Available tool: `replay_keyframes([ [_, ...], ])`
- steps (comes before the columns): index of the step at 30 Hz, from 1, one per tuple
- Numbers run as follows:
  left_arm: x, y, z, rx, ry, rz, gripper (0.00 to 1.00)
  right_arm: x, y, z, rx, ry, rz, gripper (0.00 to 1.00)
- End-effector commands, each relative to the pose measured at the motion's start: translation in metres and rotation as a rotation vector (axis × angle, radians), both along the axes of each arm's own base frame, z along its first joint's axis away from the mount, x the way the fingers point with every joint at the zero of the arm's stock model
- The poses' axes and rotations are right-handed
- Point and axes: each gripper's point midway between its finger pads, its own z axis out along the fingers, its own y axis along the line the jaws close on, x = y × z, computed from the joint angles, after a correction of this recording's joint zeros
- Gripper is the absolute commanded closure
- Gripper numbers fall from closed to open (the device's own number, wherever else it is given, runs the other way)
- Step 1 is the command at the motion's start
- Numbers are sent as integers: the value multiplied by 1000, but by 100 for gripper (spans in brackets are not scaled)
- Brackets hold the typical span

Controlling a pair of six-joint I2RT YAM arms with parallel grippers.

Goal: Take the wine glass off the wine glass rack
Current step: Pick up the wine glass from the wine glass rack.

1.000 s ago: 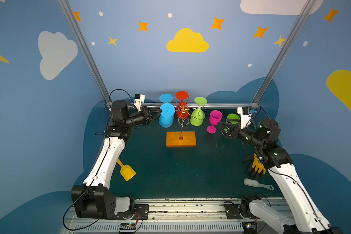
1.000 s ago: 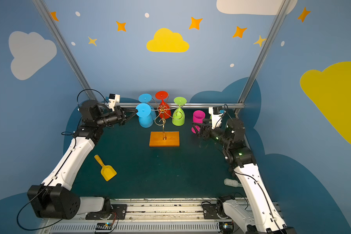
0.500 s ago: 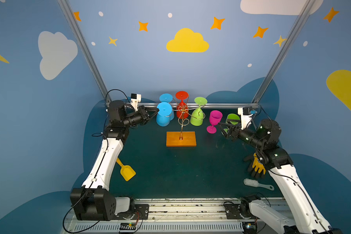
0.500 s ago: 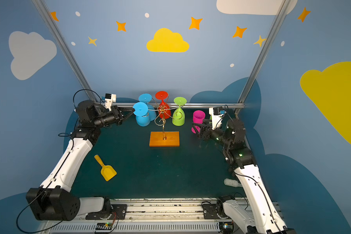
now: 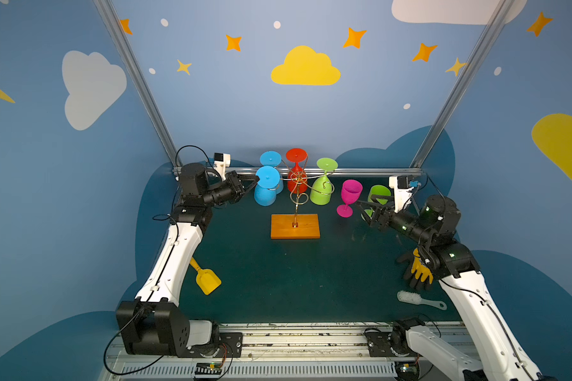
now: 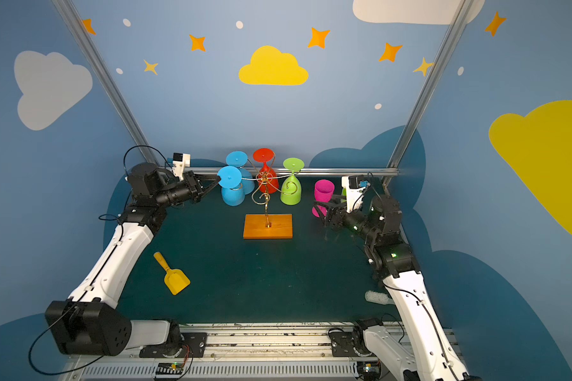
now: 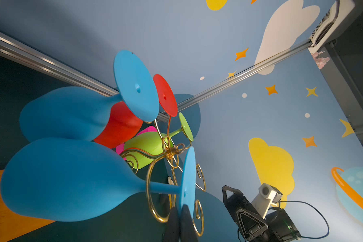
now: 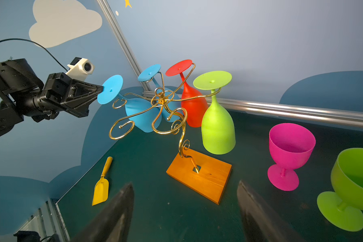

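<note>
Clamped together on the thin rim of the blue wine glass's (image 8: 144, 117) foot disc, the left gripper's (image 8: 102, 88) jaws hold only a narrow edge. The right gripper's (image 8: 184, 184) jaws stand wide apart with nothing between them, well above the table at about 3 o'clock from the rack.

That glass hangs upside down at about 10 o'clock from the wooden base of the wine glass rack (image 5: 311, 229). In the left wrist view a gold curl rings its stem just under the foot, so I judge it not yet free. Its long axis is tilted: the foot is high and points out toward 9 o'clock, at the left gripper. The bowl mouth points down and in under the arms.

To do this step well, draw the foot outward along the curl's open run toward 9 o'clock. Keep it level and slow, because the light wire stand could be dragged or tipped. An edge pinch also lets the bowl swing.

A second blue glass (image 5: 270, 159) hangs close by at 12 o'clock of the held one, with a red glass (image 5: 296, 178) and a green glass (image 5: 321, 194) beyond. A pink glass (image 5: 350, 193) stands upright at 3 o'clock.
</note>
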Motion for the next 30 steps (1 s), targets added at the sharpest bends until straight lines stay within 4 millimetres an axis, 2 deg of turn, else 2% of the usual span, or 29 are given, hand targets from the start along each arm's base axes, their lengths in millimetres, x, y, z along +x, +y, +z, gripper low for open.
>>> replay_keyframes([
  [1, 6, 0, 19, 9, -64, 21, 97, -5, -1, 1, -12, -13, 3, 23],
  [20, 14, -22, 17, 3, -59, -17, 97, -11, -1, 5, -12, -28, 11, 21],
  [30, -2, -29, 15, -8, -52, -61, 97, -9, 0, 5, -10, -29, 13, 21],
])
